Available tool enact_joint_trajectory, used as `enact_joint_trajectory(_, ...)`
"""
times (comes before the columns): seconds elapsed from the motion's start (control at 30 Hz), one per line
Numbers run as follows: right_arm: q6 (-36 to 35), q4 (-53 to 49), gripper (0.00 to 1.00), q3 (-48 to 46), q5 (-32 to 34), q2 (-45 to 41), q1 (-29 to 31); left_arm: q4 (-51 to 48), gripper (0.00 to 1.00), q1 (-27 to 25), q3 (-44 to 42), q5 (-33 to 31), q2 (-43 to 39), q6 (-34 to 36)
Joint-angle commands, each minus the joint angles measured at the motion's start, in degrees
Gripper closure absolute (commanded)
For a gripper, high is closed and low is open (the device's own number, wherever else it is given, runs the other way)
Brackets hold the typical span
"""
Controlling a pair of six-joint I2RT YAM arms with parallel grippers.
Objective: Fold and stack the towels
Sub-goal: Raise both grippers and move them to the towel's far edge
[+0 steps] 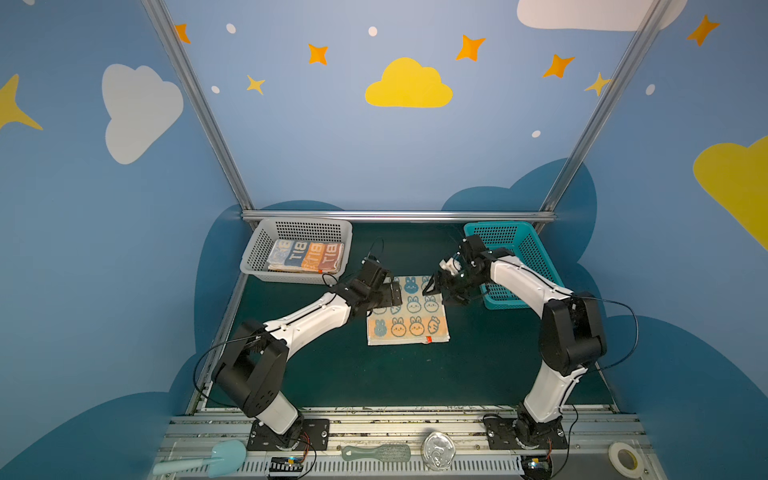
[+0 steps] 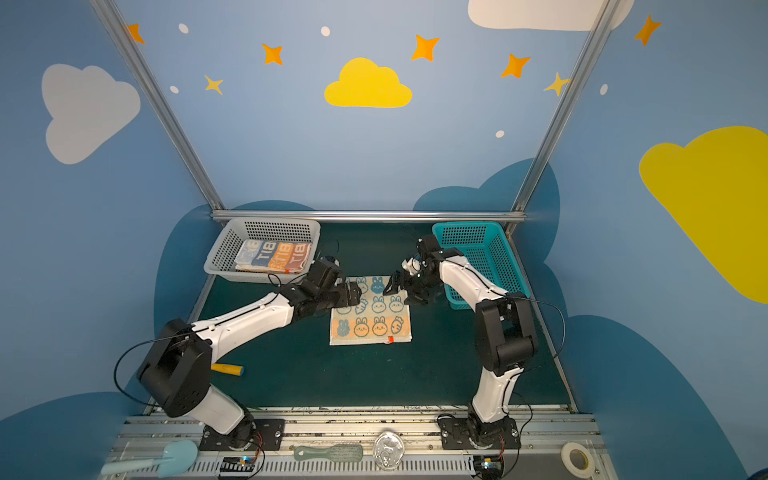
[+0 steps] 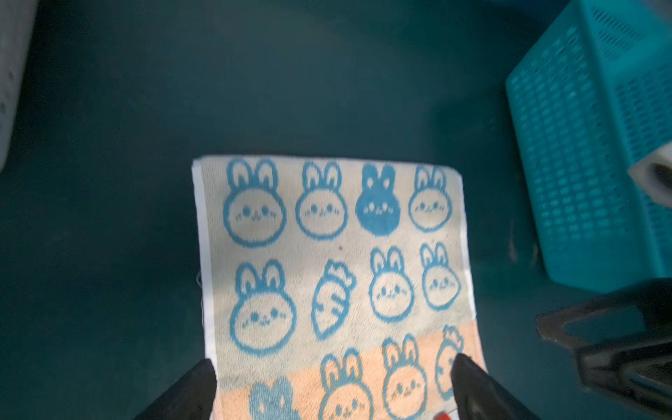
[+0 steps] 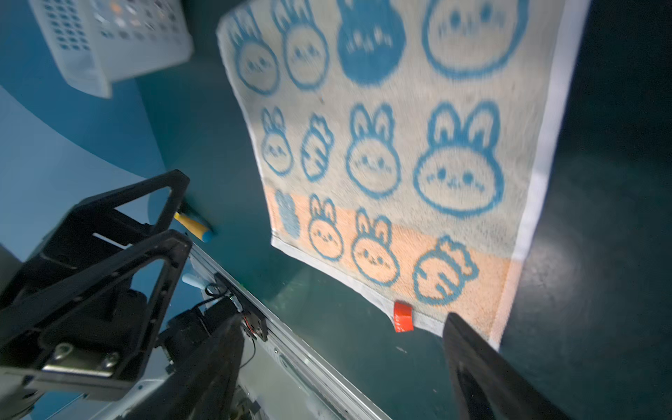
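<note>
Along the front rail lie a pale blue scoop (image 1: 224, 455), a green brush (image 1: 376, 452), a shiny disc (image 1: 438, 449) and a tape roll (image 1: 623, 457). The 2 arm bases are bolted just behind them. Near the left arm's elbow a yellow handle (image 2: 226, 369) lies on the green counter (image 1: 374, 382).

Mid-counter 1 towel (image 1: 409, 328) lies flat and folded in half, with blue bunny faces and carrots on cream. Its orange band and red tag (image 1: 428, 340) are at the front edge. The left fingers (image 1: 392, 296) hang over the towel's left side toward the far edge, spread wide and holding nothing. The right fingers (image 1: 431, 286) hang over its far right corner, also spread wide with nothing between them. Neither tip touches the cloth.

At far left a grey basket (image 1: 257, 259) holds a folded stack (image 1: 305, 257), its top towel lettered in blue and orange blocks. At far right stands a teal basket (image 1: 530, 249), with the right arm passing over its near corner.
</note>
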Motion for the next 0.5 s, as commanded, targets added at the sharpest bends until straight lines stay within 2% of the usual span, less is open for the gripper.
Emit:
enact_joint_trajectory(0.0, 0.46, -3.83, 0.14, 7.81, 0.61, 7.70, -1.53, -0.72, 0.00, 3.40, 5.81, 5.28, 6.91, 1.85)
enact_joint_trajectory(0.1, 2.30, -2.92, 0.14, 15.25, -2.35, 13.98, -2.08, 0.94, 0.00, 6.13, 10.30, 9.63, 12.65, 2.10)
enact_joint_trajectory(0.2, 2.67, -5.10, 0.14, 23.50, -2.39, 20.50, -2.01, 2.24, 0.00, 8.17, 14.49, 15.60, 18.09, 2.87)
enact_joint_trajectory(0.47, 1.46, -9.21, 0.14, 34.49, -0.34, 31.13, -2.38, 1.34, 0.00, 10.04, 18.84, 16.44, 25.54, 4.17)
